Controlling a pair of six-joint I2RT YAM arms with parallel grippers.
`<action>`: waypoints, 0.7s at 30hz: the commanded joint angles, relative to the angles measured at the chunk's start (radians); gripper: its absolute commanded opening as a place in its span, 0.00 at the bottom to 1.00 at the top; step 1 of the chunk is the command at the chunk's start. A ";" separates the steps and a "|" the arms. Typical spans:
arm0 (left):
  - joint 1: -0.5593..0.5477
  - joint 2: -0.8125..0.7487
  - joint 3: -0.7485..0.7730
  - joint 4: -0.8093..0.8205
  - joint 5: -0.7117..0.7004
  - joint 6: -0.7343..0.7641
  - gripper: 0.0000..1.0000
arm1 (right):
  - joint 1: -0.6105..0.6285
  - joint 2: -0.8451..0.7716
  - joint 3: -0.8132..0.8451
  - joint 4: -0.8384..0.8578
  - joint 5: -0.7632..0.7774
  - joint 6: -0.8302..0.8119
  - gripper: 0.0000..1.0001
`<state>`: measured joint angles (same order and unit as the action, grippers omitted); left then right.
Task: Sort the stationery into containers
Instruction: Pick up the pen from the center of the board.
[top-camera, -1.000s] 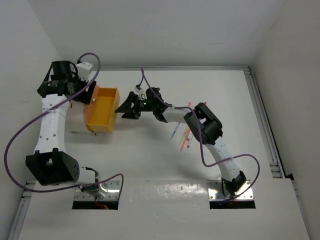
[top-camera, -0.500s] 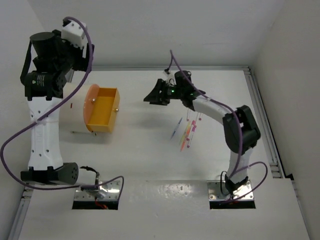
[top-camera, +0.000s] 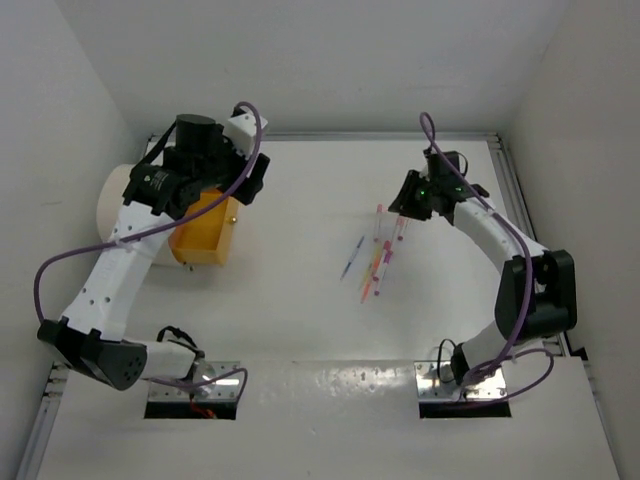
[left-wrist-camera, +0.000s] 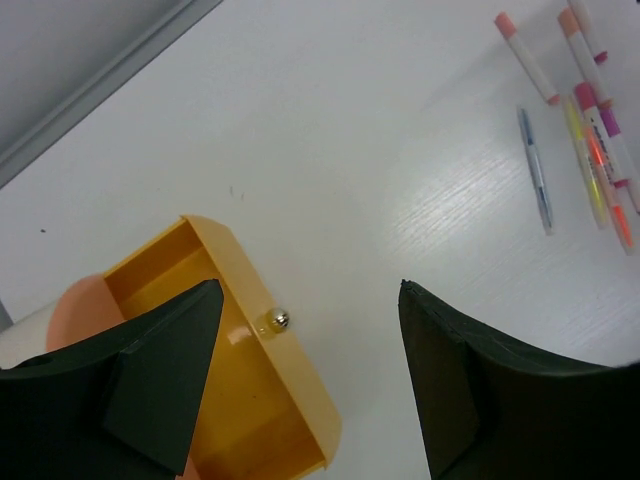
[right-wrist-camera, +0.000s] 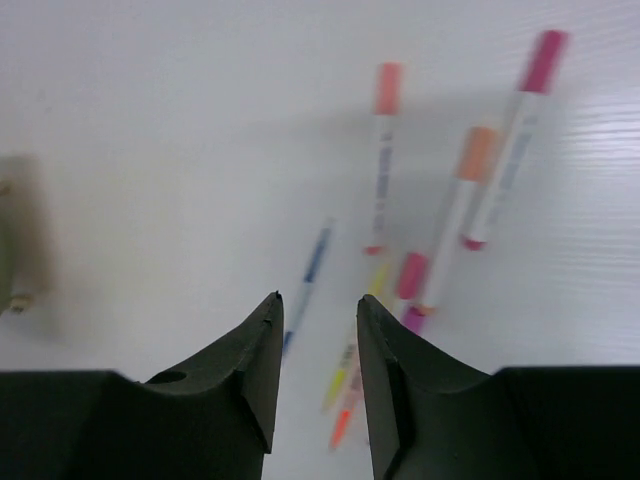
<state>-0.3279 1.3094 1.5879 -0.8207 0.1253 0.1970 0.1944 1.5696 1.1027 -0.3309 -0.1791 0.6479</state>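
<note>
The stationery lies loose mid-table: a blue pen (top-camera: 350, 258), pink-white pens (top-camera: 385, 225) and a yellow and an orange pen (top-camera: 372, 275). The right wrist view shows the blue pen (right-wrist-camera: 310, 268) and a salmon-capped pen (right-wrist-camera: 382, 150) beyond the fingertips. My right gripper (top-camera: 405, 205) (right-wrist-camera: 318, 300) hovers just behind them, jaws a little apart and empty. An orange bin (top-camera: 205, 235) (left-wrist-camera: 235, 400) juts from the white drum (top-camera: 120, 195). My left gripper (top-camera: 250, 185) (left-wrist-camera: 309, 290) hangs open above the bin's right edge, holding nothing.
A grey rail (top-camera: 520, 220) runs along the table's right side and another along the back wall. Purple cables loop off both arms. The drum's orange face (left-wrist-camera: 75, 310) shows left of the bin. A small metal knob (left-wrist-camera: 279, 320) sits on the bin's right wall.
My left arm rose from over the drum to high above the orange bin. My right arm swung from beside the bin to behind the pens, its jaws narrowing.
</note>
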 joint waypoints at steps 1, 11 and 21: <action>-0.039 -0.012 -0.017 0.052 0.016 -0.051 0.77 | -0.064 -0.016 0.002 -0.053 0.125 -0.062 0.34; -0.126 0.082 -0.036 0.086 0.108 -0.163 0.75 | -0.131 0.140 0.091 -0.060 0.213 -0.126 0.29; -0.077 0.060 0.043 0.057 -0.012 -0.133 0.78 | -0.119 0.367 0.246 -0.013 0.256 -0.189 0.29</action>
<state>-0.4358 1.4086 1.5951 -0.7731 0.1436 0.0666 0.0689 1.8950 1.2911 -0.3851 0.0414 0.4999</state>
